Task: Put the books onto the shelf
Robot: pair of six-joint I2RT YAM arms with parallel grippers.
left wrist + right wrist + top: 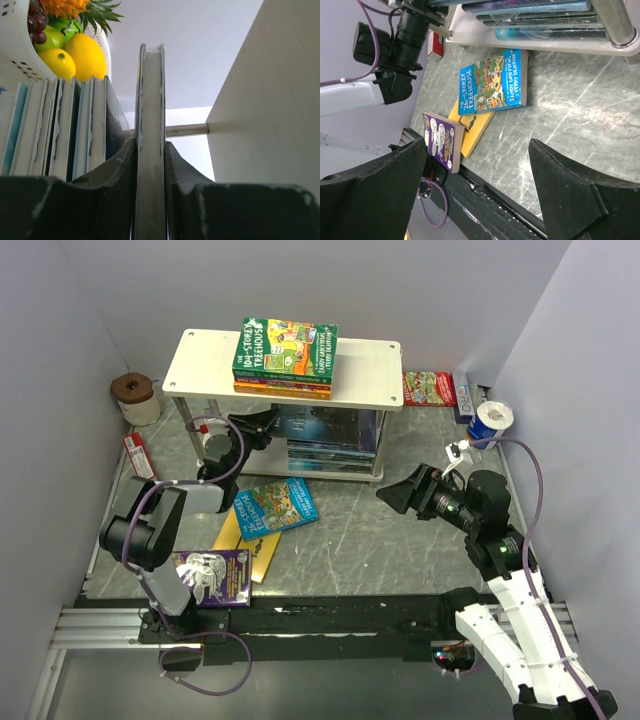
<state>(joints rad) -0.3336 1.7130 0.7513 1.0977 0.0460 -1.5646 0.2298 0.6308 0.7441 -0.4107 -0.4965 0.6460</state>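
Your left gripper [262,425] is clenched on a thin book [150,100], edge-on, its long axis pointing into the shelf's [370,375] lower tier, just above the stack [60,125] there; your right gripper [403,492] hangs wide open, nearer the blue book [277,506] on the table [400,550].

A brown-topped roll [133,392] and red-and-white carton [135,453] stood at the table's [400,540] left; a red-green packet [428,388] and blue-white cup [490,423] occupied the far right.
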